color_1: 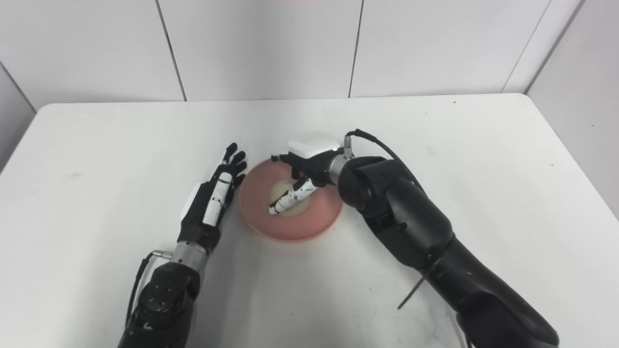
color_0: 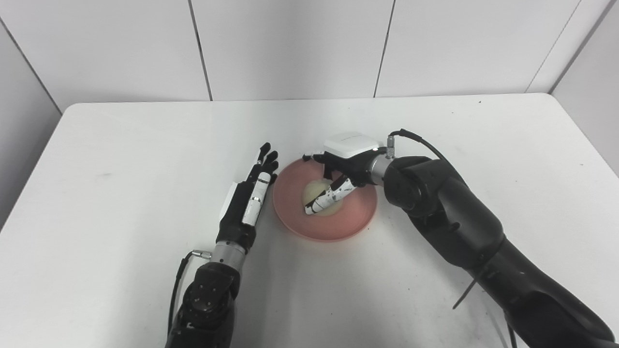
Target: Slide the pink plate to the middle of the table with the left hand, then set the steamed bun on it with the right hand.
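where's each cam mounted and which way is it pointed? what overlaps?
Left eye view: on the head, looking down at the table; both forearms show, with the left hand beside the pink plate.
Right eye view: on the head, slightly to the right, same downward aim; both arms show.
Shared: the right hand over the steamed bun on the plate, plus the wall panels.
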Robot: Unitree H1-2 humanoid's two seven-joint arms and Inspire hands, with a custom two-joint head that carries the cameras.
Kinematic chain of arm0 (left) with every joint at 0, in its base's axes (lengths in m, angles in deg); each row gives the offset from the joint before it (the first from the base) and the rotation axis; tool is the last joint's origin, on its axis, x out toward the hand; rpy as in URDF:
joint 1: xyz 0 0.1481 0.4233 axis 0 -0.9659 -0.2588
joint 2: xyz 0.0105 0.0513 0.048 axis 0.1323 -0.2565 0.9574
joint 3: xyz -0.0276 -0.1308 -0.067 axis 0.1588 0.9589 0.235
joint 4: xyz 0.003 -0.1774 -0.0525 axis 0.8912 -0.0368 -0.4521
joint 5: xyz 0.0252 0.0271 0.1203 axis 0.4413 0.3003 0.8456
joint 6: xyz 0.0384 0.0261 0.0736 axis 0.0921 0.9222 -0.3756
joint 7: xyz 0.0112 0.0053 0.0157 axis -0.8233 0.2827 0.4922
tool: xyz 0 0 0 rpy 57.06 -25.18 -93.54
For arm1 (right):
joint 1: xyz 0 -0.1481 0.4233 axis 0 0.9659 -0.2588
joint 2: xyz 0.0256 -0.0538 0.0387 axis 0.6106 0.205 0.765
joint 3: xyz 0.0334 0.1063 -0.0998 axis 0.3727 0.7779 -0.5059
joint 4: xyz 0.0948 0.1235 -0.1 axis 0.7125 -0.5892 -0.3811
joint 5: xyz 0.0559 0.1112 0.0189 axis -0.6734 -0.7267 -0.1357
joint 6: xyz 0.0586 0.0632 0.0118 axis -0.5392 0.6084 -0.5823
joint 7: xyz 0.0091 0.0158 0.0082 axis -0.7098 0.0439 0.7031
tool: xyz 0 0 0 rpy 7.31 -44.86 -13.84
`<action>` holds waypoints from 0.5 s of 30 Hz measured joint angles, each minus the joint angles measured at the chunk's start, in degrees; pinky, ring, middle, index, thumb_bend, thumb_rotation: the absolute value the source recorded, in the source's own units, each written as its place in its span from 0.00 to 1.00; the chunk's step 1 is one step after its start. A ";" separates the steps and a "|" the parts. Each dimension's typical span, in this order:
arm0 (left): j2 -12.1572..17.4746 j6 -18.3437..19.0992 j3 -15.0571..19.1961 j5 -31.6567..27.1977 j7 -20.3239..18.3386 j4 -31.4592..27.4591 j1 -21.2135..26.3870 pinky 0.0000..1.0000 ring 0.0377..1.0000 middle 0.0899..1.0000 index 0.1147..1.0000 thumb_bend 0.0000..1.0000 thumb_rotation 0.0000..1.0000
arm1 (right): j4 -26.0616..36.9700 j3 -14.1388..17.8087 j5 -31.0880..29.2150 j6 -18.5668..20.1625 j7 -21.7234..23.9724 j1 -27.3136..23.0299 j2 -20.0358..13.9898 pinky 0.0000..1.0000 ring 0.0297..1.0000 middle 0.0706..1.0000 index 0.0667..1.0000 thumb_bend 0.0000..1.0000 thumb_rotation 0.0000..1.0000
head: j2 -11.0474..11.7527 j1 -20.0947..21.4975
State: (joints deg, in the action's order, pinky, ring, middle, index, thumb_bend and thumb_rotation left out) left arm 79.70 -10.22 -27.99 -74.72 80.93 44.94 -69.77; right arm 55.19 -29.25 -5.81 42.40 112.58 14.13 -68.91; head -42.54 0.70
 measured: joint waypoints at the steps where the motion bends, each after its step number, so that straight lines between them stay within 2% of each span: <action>1: 0.00 0.00 0.01 -0.02 -0.02 0.00 0.01 0.98 0.99 0.99 0.98 0.34 1.00 | 0.65 0.01 0.24 0.12 0.81 0.00 0.00 0.67 0.86 0.92 0.90 0.89 0.69 | 0.00 0.00; 7: 0.00 0.02 0.08 -0.90 -0.13 0.11 0.06 0.96 0.98 0.99 0.98 0.35 1.00 | 3.98 0.43 1.34 0.89 5.19 -0.76 -0.05 0.69 0.85 0.91 0.89 0.87 0.71 | 0.09 0.18; 12: 0.00 0.12 0.08 -1.13 -0.15 0.03 0.05 0.95 0.97 0.98 0.98 0.35 1.00 | 5.20 0.99 2.68 1.01 7.26 -2.06 -0.07 0.70 0.84 0.88 0.89 0.85 0.73 | 0.18 0.09; 15: 0.00 0.15 0.08 -1.16 -0.15 -0.04 0.03 0.94 0.97 0.98 0.98 0.35 1.00 | 6.23 1.95 2.74 1.05 7.64 -1.96 -0.06 0.71 0.84 0.90 0.88 0.84 0.71 | 0.26 0.18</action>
State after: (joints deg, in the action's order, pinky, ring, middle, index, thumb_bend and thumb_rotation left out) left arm 79.70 -10.07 -27.90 -75.89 80.78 44.90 -69.74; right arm 61.42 -27.30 -3.07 43.45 120.22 12.17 -68.98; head -42.28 0.88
